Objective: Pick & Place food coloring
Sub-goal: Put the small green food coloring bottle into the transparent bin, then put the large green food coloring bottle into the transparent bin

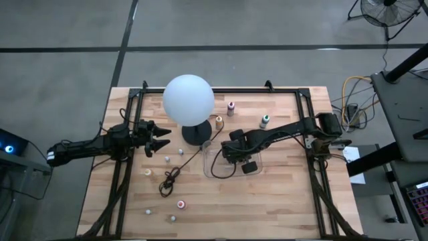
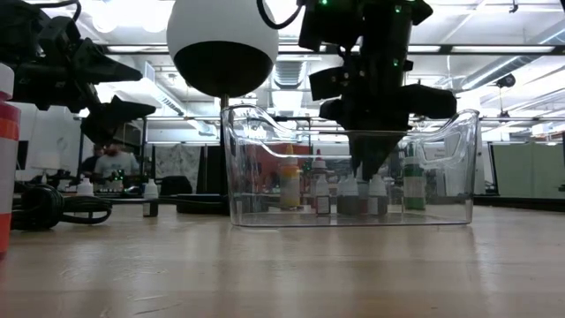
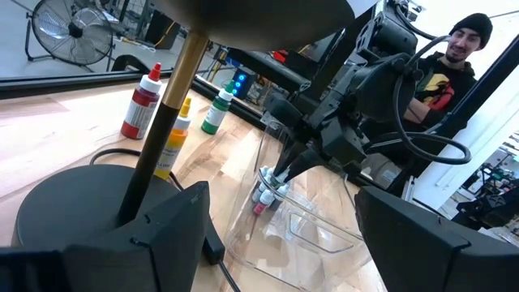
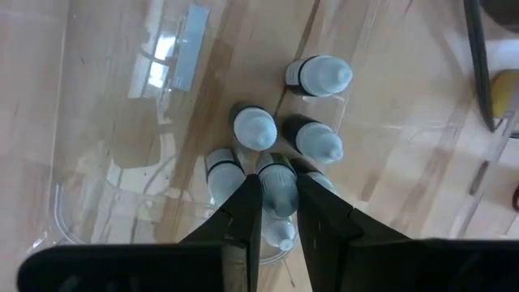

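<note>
Inside the clear tray (image 2: pixel 243 168), right gripper (image 4: pixel 280 212) pinched on one food coloring bottle (image 4: pixel 278 188), low among the others.

Down in the tray's corner, fingers narrow around that bottle's body, cap pointing up; probably kept snug so it lands beside the cluster of pale-capped bottles (image 4: pixel 258 127) without knocking them over. Looks like the placing step, release not yet done. More bottles loose on the table (image 1: pixel 281 201), like the pink-capped one (image 1: pixel 180 203), plus taller ones near the globe lamp (image 1: pixel 188 99). Left gripper (image 1: pixel 162 138) parked by the lamp base, fingers spread wide, holding nothing, presumably out of the way.
</note>
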